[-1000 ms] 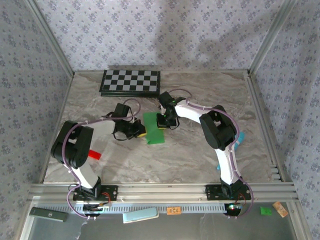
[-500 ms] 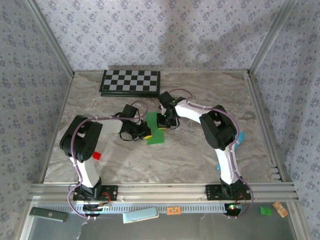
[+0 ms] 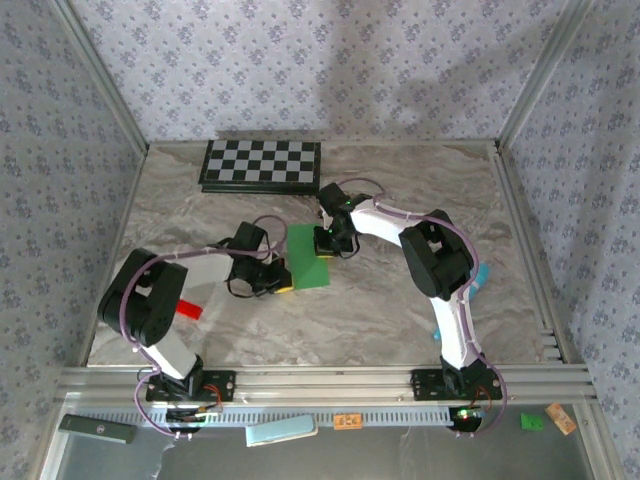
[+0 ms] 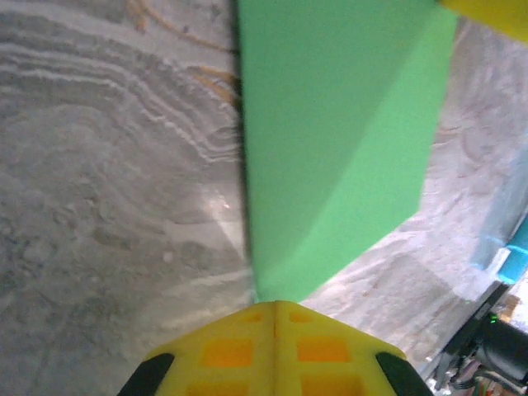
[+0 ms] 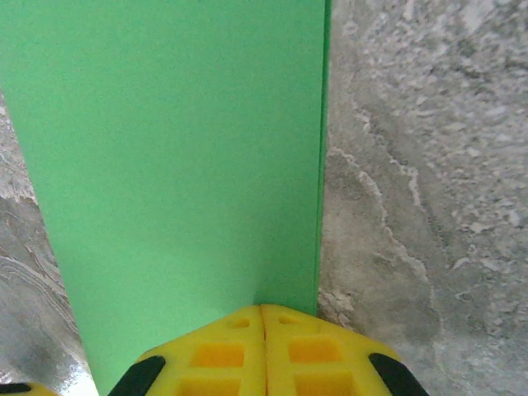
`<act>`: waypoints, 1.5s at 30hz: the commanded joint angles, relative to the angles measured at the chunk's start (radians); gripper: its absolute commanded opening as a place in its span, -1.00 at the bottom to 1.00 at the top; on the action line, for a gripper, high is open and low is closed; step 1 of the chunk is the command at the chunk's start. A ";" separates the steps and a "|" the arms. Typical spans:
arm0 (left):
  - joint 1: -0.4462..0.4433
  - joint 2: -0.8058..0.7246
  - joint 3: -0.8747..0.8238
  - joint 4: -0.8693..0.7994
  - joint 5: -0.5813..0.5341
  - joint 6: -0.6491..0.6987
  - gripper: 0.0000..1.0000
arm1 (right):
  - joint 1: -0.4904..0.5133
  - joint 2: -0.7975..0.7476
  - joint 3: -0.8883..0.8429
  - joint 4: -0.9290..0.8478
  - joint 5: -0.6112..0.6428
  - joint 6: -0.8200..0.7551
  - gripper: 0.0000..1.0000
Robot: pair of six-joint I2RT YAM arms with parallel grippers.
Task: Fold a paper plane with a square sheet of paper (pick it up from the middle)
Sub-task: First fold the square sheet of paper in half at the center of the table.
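The thin bright green sheet of paper [image 3: 308, 258] lies folded into a narrow strip on the grey marbled surface [image 3: 390, 320], about midway across it. It is nearer the arms than the black-and-white checkerboard [image 3: 262, 165] at the back. The yellow left fingers [image 3: 284, 281] meet the strip's near left edge. The right fingers [image 3: 322, 251], also yellow, meet its far right edge, so the paper sits between the two.

In the left wrist view the left fingers [image 4: 252, 330] are pressed together with no gap. Their tip touches a pointed corner of the green paper [image 4: 330, 140], which shows a slanted fold. In the right wrist view the right fingers [image 5: 239, 330] are likewise closed tight, with their tip on the paper by its right edge. Whether either pair pinches the paper or merely presses on it cannot be told.

A small red block [image 3: 187, 309] lies by the left arm's elbow and a teal marker [image 3: 480, 275] lies beside the right arm, both well apart from the paper.
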 commanded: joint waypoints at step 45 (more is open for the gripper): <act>0.031 0.084 0.183 0.204 -0.104 -0.169 -0.72 | -0.074 0.009 0.084 -0.088 0.069 -0.012 -0.81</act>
